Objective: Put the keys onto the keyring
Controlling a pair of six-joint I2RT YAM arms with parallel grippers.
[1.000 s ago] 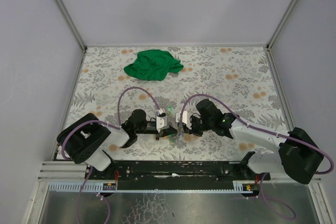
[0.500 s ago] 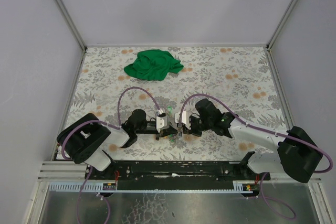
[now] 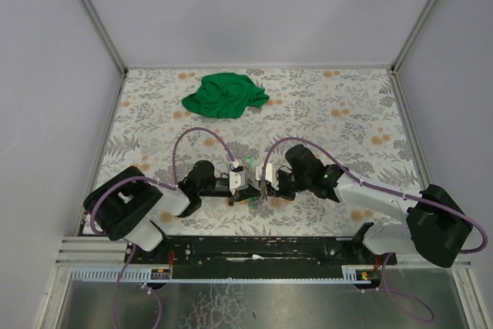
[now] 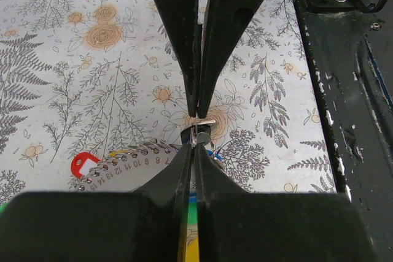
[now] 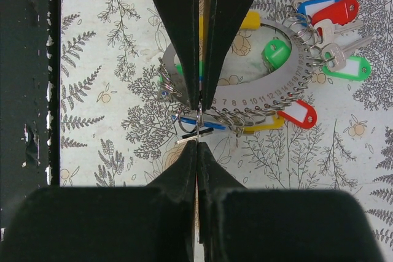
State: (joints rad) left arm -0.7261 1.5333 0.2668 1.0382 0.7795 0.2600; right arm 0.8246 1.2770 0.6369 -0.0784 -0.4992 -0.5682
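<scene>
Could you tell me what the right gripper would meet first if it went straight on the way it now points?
Most likely the left gripper: its shut tips face the right gripper tip to tip, with a thin metal piece between them. Depth is unclear.

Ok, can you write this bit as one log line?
left fingers shut | right fingers shut | keyring on table | some keys on keyring
</scene>
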